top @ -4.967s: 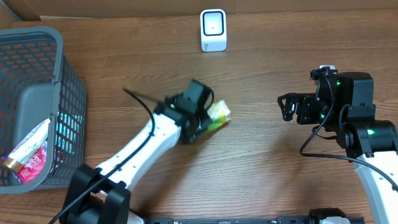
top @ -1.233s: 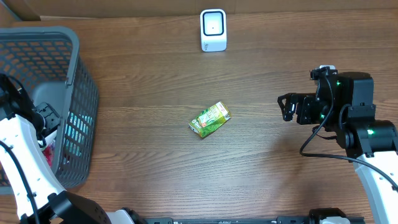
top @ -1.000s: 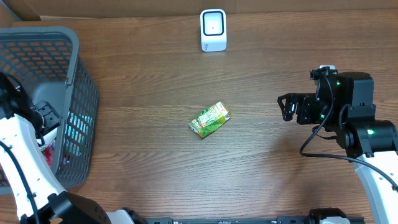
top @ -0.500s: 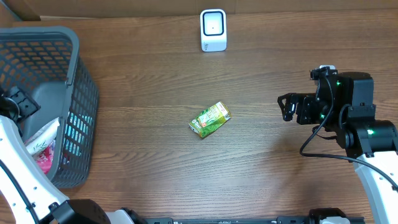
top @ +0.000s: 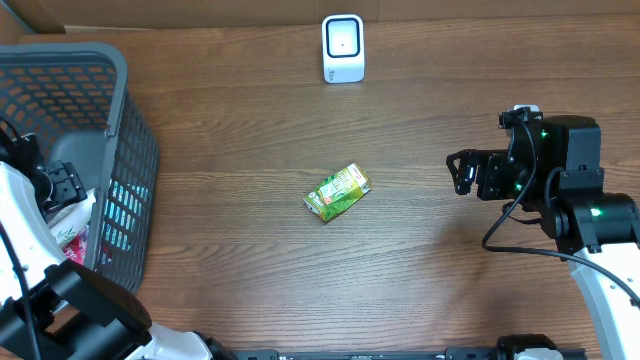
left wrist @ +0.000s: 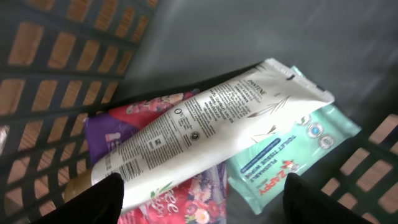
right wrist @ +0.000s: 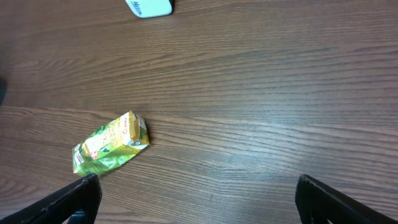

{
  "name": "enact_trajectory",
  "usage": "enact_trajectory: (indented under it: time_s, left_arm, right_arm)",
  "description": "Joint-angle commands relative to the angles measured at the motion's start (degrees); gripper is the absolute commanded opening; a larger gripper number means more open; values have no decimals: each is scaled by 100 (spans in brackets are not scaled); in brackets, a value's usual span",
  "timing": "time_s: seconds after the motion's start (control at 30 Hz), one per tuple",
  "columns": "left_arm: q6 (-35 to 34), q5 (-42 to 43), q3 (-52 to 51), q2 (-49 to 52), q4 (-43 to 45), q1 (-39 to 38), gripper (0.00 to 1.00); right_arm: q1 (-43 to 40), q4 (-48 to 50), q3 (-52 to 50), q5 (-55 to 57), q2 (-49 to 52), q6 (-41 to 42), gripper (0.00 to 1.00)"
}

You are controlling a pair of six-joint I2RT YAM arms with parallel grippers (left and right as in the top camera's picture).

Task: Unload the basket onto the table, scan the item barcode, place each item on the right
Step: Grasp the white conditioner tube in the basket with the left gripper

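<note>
My left gripper [top: 60, 185] hangs inside the grey basket [top: 120, 120] at the table's left. In the left wrist view its jaws [left wrist: 202, 208] stand open just above a white tube [left wrist: 205, 118] with a printed barcode. The tube lies on a red floral pouch [left wrist: 186, 196] and a teal wipes pack [left wrist: 286, 155]; nothing is gripped. A green carton [top: 337, 192] lies on its side mid-table, also visible in the right wrist view as the green carton [right wrist: 112, 149]. The white scanner [top: 343, 47] stands at the far edge. My right gripper [top: 462, 172] hovers open to the carton's right, its jaws [right wrist: 211, 205] holding nothing.
The basket's mesh walls [left wrist: 68, 56] close in around my left gripper. Bare wood [top: 400, 270] lies between the carton and the right arm. A cardboard wall [top: 200, 12] runs along the table's far edge behind the scanner.
The left arm has left the green carton mid-table and gone into the basket. Over the last second it shifted slightly there and its jaws widened. The right arm stayed still.
</note>
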Motion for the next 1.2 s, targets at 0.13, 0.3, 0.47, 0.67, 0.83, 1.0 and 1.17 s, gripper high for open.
enact_trajectory:
  time_s: [0.13,0.3,0.47,0.67,0.83,1.0,1.17]
  left_arm:
    - [503,-92,15,632,-199,7,75]
    - [476,-317,15,931,-247,7,83]
    - [479,-531,13,1014,-223,13,82]
    - [153,-551,11,1204,-236,22,73]
    - [-17,-487,-11,1270,-254,22,71]
    - [-57,-275,-15,1274,-251,22,56]
    - [-138,-291,-262,1276,-105,22,58]
  right_arm:
    - [26,33,177,-31,-7,-42,100]
    - [26,33,177,-31,-7,-42,100]
    - [26,33,177,-31,-7,-42,100]
    - [26,33,177,-31,-7,-42,100]
    - [26,33,177,-31,-7,-42,100]
    - [26,33,177,-31,-7,-42,100]
    - [26,33,177,-31,-7,-42,100]
